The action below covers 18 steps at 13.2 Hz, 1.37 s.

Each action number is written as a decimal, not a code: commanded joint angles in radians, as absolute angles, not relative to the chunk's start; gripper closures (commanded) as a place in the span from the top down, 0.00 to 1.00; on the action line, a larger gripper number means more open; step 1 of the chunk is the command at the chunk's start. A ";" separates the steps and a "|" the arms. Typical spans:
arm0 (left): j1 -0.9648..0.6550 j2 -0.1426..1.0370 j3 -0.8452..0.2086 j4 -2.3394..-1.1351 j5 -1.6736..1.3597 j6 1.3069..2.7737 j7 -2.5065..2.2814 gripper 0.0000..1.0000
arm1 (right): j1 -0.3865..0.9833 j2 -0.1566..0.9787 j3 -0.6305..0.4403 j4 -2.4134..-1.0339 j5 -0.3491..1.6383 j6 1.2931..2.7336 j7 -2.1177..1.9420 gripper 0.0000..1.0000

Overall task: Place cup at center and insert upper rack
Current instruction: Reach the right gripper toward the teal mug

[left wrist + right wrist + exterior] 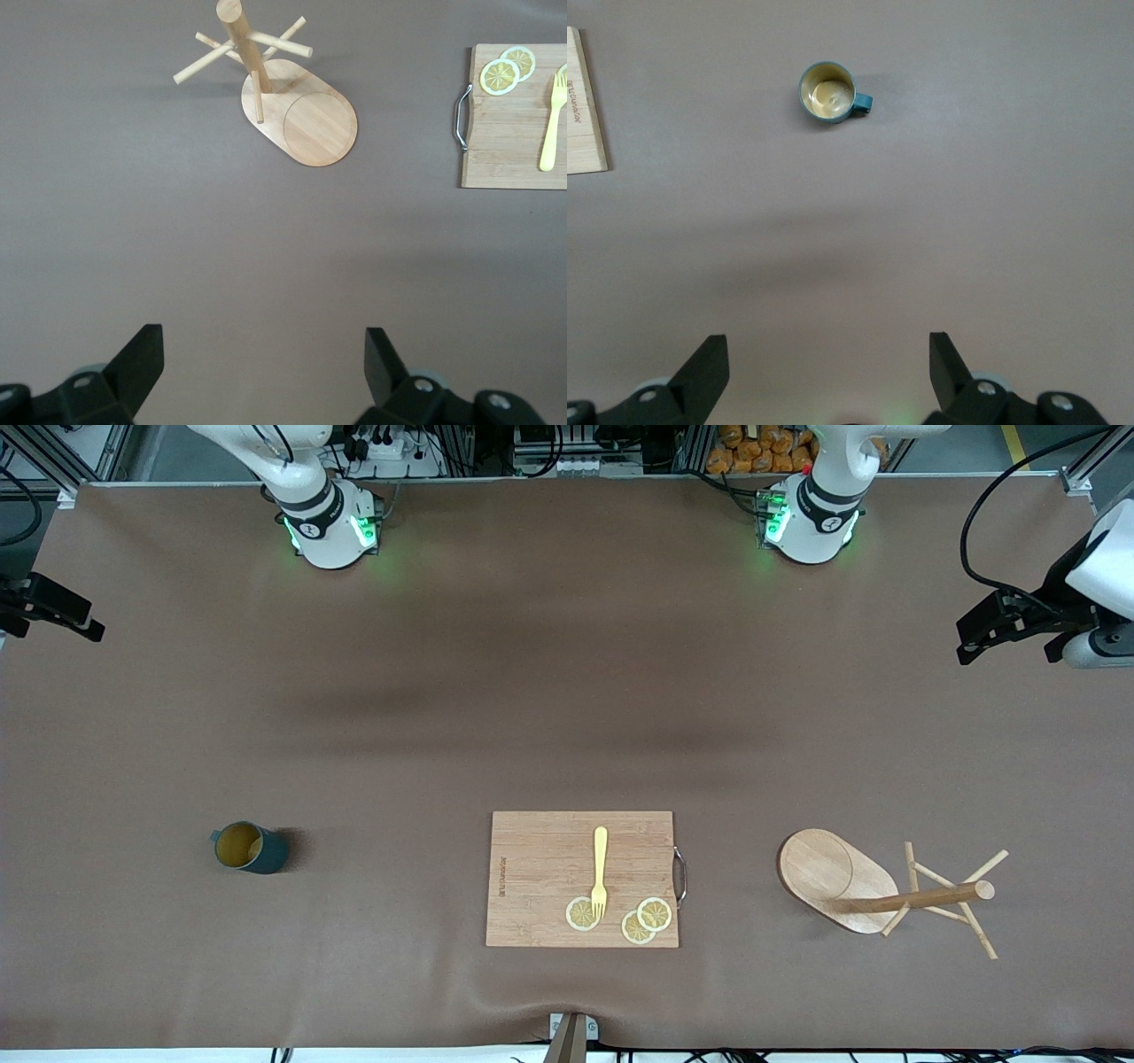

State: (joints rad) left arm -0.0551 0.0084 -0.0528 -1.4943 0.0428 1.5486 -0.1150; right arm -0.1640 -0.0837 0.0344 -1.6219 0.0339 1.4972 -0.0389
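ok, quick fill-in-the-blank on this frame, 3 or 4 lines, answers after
1. The cup stands toward the ____ arm's end of the table.
2. The fork lies on the ____.
3. Beside the fork's tines lie ____ lemon slices.
4. The upper rack stands toward the ____ arm's end of the table.

Missing words: right; cutting board; three; left

The cutting board (582,879) lies mid-table near the front camera, carrying a fork (600,872) and three lemon slices (654,913) (the fork's tines rest on one slice). The cup (250,848) stands upright toward the right arm's end, well ahead of the right gripper's (827,376) spread fingers (704,367). The upper rack (873,890) stands toward the left arm's end, well ahead of the left gripper's (264,372) fingers (140,359).
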 commanded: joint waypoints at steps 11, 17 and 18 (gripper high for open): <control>-0.048 0.021 -0.060 -1.483 0.041 1.520 -0.130 1.00 | -0.164 -0.039 0.038 -1.617 0.040 1.515 -0.020 1.00; -0.044 0.021 -0.061 -1.491 0.040 1.543 -0.130 1.00 | -0.163 0.174 0.040 -1.615 0.046 1.748 -0.015 1.00; -0.046 0.021 -0.061 -1.491 0.040 1.546 -0.130 1.00 | -0.163 0.208 0.040 -1.615 0.052 1.787 -0.012 1.00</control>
State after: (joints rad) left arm -0.0529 0.0214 -0.0534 -1.4949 0.0428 1.5353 -0.1174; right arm -0.1633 0.1383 0.0352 -1.6395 0.0350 1.7401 -0.0367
